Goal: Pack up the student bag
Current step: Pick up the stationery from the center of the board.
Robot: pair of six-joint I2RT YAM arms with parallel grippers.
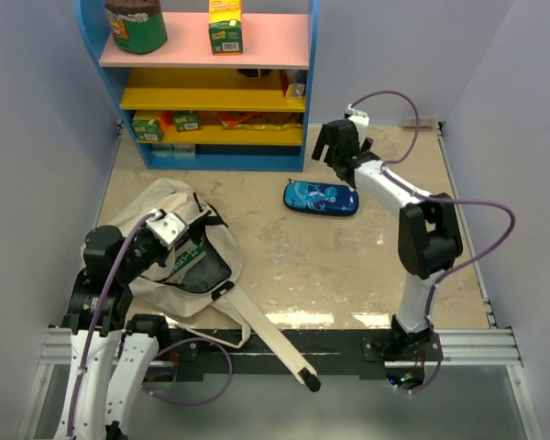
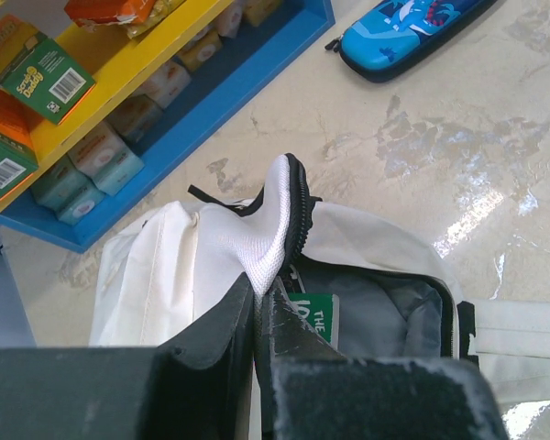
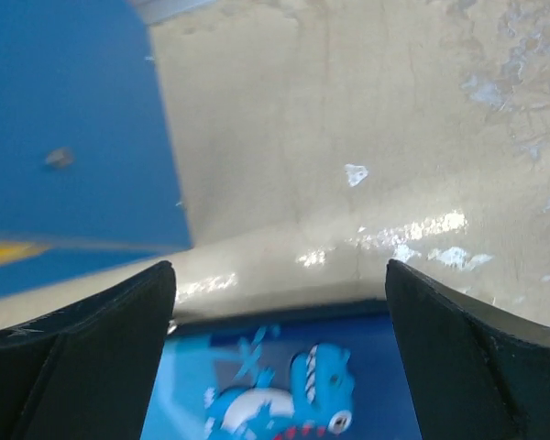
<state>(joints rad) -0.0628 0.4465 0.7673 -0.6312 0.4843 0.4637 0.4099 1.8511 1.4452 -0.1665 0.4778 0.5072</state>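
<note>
- Student bag [image 1: 179, 206] lies slumped on the worktop [image 1: 348, 266], out in front of the shelf unit [image 1: 229, 160] and towards that unit's left end. Its long strap [image 1: 275, 344] trails away from the shelf unit to the worktop's near edge.
- Left tool [image 2: 257, 302] is on the side of the bag's mouth towards the shelf unit. It is pinched nearly closed on the bag's black-edged rim and lifts it, so the mouth gapes.
- Inside the open mouth a green item [image 2: 316, 312] with white lettering already sits against the grey lining. It is probably a book, though only a corner shows. I judge part of the packing done.
- Pencil case [image 1: 321, 197], blue with a shark print, lies zipped on the worktop just in front of the shelf unit's right end, well apart from the student bag. It is not yet packed.
- Right tool [image 3: 280, 266] hangs directly above the pencil case, beside the shelf unit's right end, jaws spread wide and holding nothing.
- What is left, as I judge it, is to grasp the case, carry it away from the shelf unit to the held-open mouth and drop it in.
</note>
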